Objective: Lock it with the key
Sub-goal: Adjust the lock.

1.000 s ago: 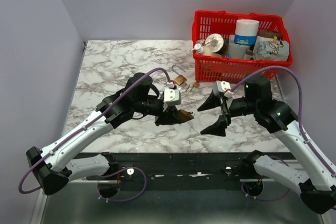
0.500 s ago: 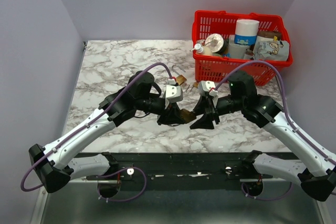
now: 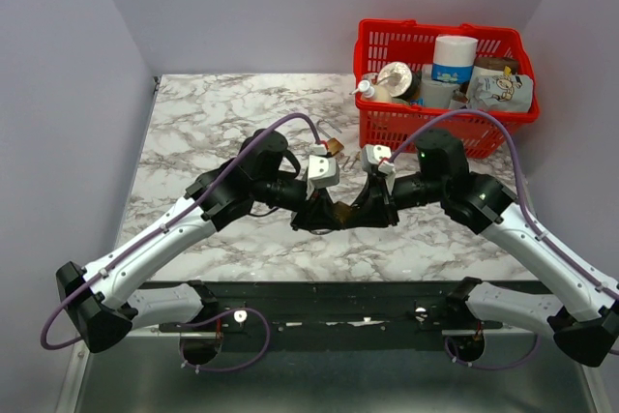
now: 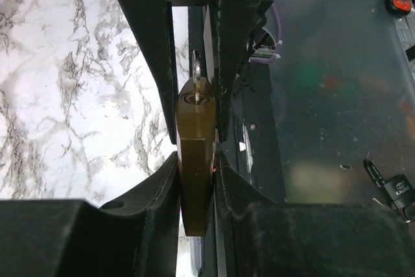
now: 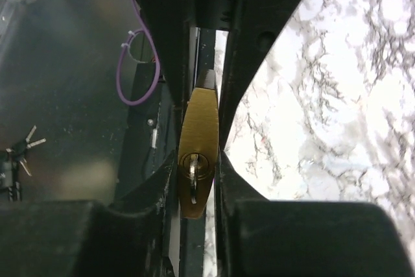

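Note:
A brass padlock (image 3: pixel 341 212) hangs above the marble table, gripped from both sides. My left gripper (image 3: pixel 327 212) is shut on its body; in the left wrist view the padlock (image 4: pixel 196 160) is pinched between my fingers (image 4: pixel 162 186). A silver key (image 4: pixel 195 63) sticks out of the keyhole at its far end. My right gripper (image 3: pixel 361 208) meets it from the right. In the right wrist view its jaws (image 5: pixel 198 157) press on the flat sides of the padlock's (image 5: pixel 198 128) keyhole end, with the key (image 5: pixel 195 183) between them. The shackle is hidden.
A second brass padlock (image 3: pixel 332 147) and a small key (image 3: pixel 362 155) lie on the table in front of the red basket (image 3: pixel 440 28), which holds bottles and packets at the back right. The black arm mounting rail (image 3: pixel 319 321) runs along the near edge.
My right gripper, wide open a second ago, has moved left to the padlock and closed around its key end. The left gripper has lifted the padlock slightly toward it.

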